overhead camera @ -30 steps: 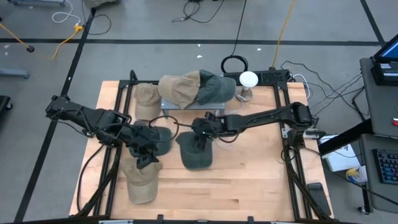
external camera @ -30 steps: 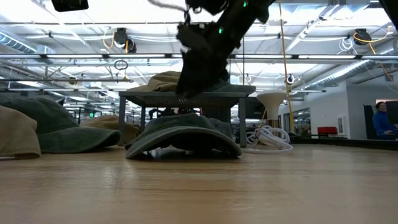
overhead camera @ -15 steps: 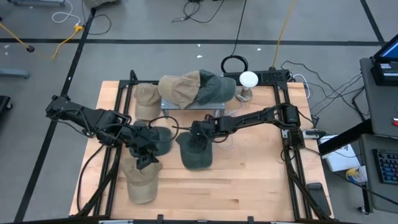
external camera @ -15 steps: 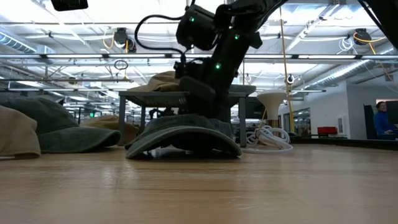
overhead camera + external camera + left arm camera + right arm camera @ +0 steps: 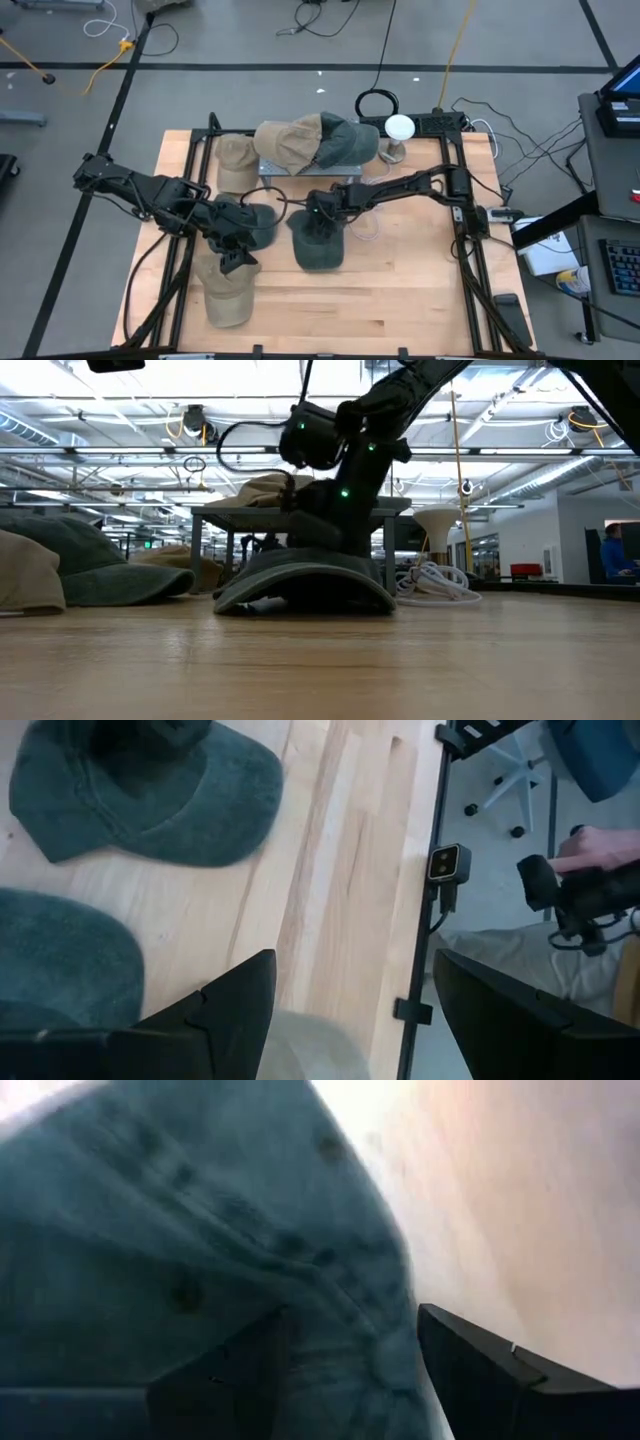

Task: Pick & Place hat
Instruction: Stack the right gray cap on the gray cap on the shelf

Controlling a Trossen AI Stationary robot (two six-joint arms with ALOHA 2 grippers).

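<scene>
A dark green hat [image 5: 318, 248] lies brim-down on the wooden table, near its middle. My right gripper [image 5: 320, 216] has come in from the right and stands open on the hat's crown [image 5: 300, 1230]. My left gripper [image 5: 235, 260] hangs open above the table. It is between a second dark green hat [image 5: 258, 226] and a tan hat [image 5: 227, 292] and holds nothing. In the left wrist view the tan hat [image 5: 310, 1045] shows between its fingers, well below them. My right gripper is set down on the far part of the hat's crown [image 5: 340, 1310] with open fingers, slanting down from above and from the table's right. A ridge of the cloth stands between the two fingers [image 5: 470, 1355]. The hat rests on the table by its brim [image 5: 300, 595].
At the far side a grey stand [image 5: 300, 166] bears a tan hat [image 5: 288, 142] and a dark green hat [image 5: 350, 142]. Another tan hat [image 5: 237, 160] lies to its left. A white knob [image 5: 400, 127] and coiled cable [image 5: 432, 582] sit far right. Bare wood lies along the near edge.
My right gripper has sunk down onto the green hat's crown, moving slightly toward the table's right and tipping steeper, its fingers still open. The hat has shifted a little along the table under it.
</scene>
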